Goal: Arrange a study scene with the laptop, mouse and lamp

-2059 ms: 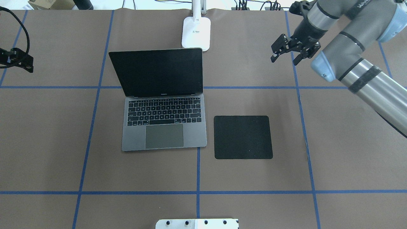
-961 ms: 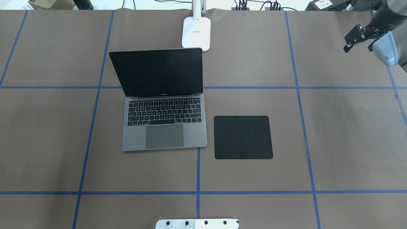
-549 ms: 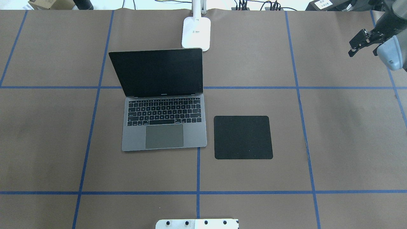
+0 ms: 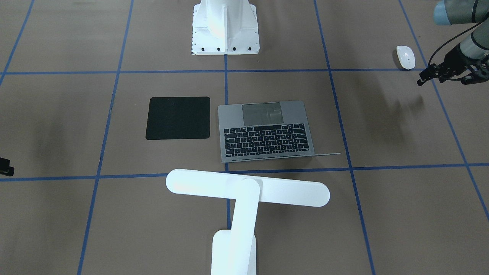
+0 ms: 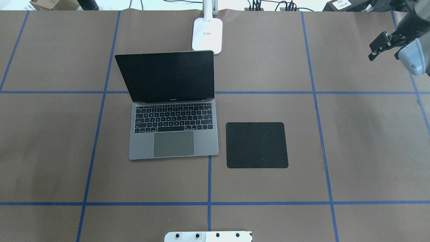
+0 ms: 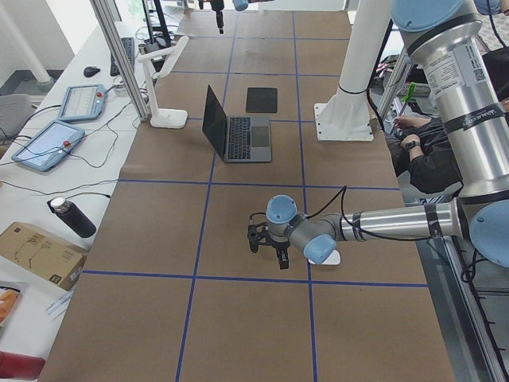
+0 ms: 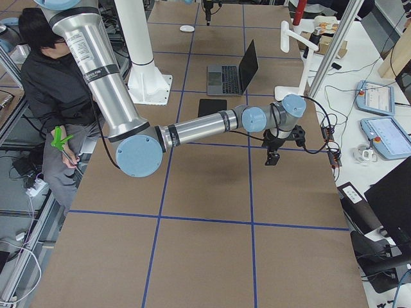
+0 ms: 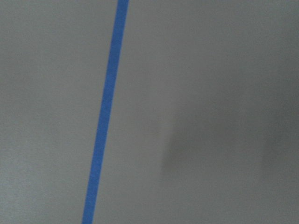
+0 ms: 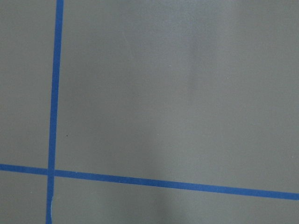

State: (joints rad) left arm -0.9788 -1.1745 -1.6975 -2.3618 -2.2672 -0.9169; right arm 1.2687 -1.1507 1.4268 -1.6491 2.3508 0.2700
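Observation:
The grey laptop (image 5: 173,134) stands open mid-table, its dark screen up. Behind it is the white lamp (image 4: 248,187), whose bar head stops just short of the laptop's back edge in the front-facing view. The small white mouse (image 4: 405,57) lies far out on my left side, outside the overhead view. My left gripper (image 4: 443,76) hovers just beside the mouse, apart from it, and looks open and empty. My right gripper (image 5: 383,53) hangs open and empty over the table's far right corner.
A black square mat (image 5: 257,145) lies right of the laptop. The white robot pedestal (image 4: 225,26) stands at the table's near edge. A seated person (image 7: 45,77) is beside the base. Tablets and cables sit past the far edge.
My right arm swung away from the middle toward the far right corner and now holds nearly still. My left gripper has left the overhead view's left edge.

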